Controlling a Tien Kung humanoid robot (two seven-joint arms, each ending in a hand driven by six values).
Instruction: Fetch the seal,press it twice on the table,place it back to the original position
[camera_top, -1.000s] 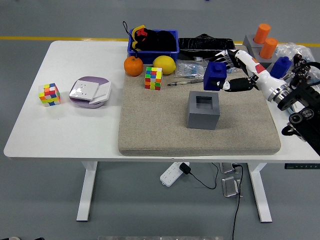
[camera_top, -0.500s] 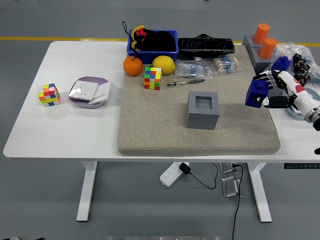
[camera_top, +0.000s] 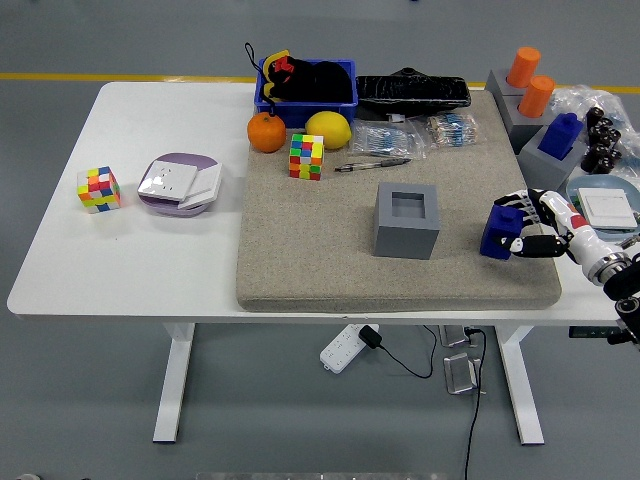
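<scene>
My right hand (camera_top: 518, 236) comes in from the lower right and is shut on the blue seal (camera_top: 497, 231). The seal is low over the beige mat (camera_top: 320, 260), near the mat's right edge, and its base appears to rest on the mat. The grey holder block (camera_top: 407, 222) with a square hole on top stands at the mat's centre, left of the seal and apart from it. No left arm is visible.
A second blue seal (camera_top: 560, 132) sits on a grey block at the back right, behind it two orange cylinders (camera_top: 530, 82). A colourful cube (camera_top: 306, 156), pen (camera_top: 370, 165), orange (camera_top: 266, 131) and lemon (camera_top: 328, 129) lie on the mat's far side. A plate (camera_top: 605, 205) is beside my right hand.
My right hand has carried the blue seal from above the holder block out to the right, then down and nearer, to the mat's right edge.
</scene>
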